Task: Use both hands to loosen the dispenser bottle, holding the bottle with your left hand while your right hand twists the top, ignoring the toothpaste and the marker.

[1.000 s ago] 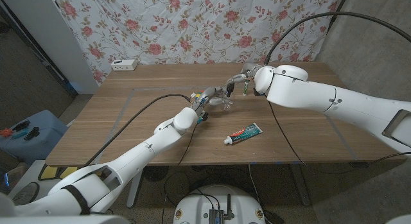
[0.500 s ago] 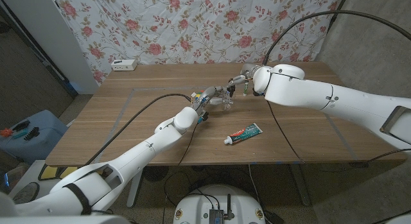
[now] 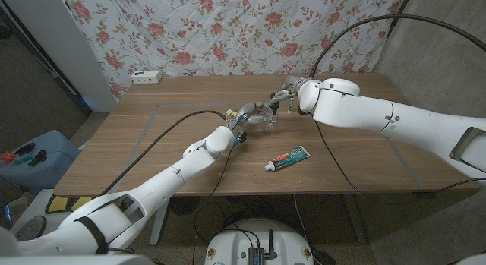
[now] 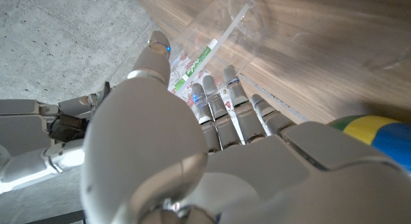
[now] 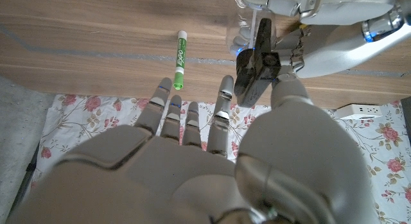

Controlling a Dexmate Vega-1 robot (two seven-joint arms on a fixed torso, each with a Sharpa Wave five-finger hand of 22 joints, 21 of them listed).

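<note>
The clear dispenser bottle (image 3: pixel 269 121) stands on the table's middle, and my left hand (image 3: pixel 253 113) grips its body. In the left wrist view my fingers (image 4: pixel 226 99) wrap the clear bottle (image 4: pixel 239 22). Its black pump top (image 5: pixel 254 68) sits between the thumb and the spread fingers of my right hand (image 5: pixel 212 153); the thumb touches it, and a firm grip is not plain. In the head view my right hand (image 3: pixel 284 93) hovers just behind the bottle.
A green marker (image 5: pixel 180 58) lies on the wood just beyond the bottle, also visible as the marker (image 3: pixel 291 105) near my right hand. A toothpaste tube (image 3: pixel 288 156) lies toward the front edge. A white power strip (image 3: pixel 146 77) sits at the far left.
My right arm has barely moved, its hand staying over the bottle's top. The left hand and bottle have stayed put.
</note>
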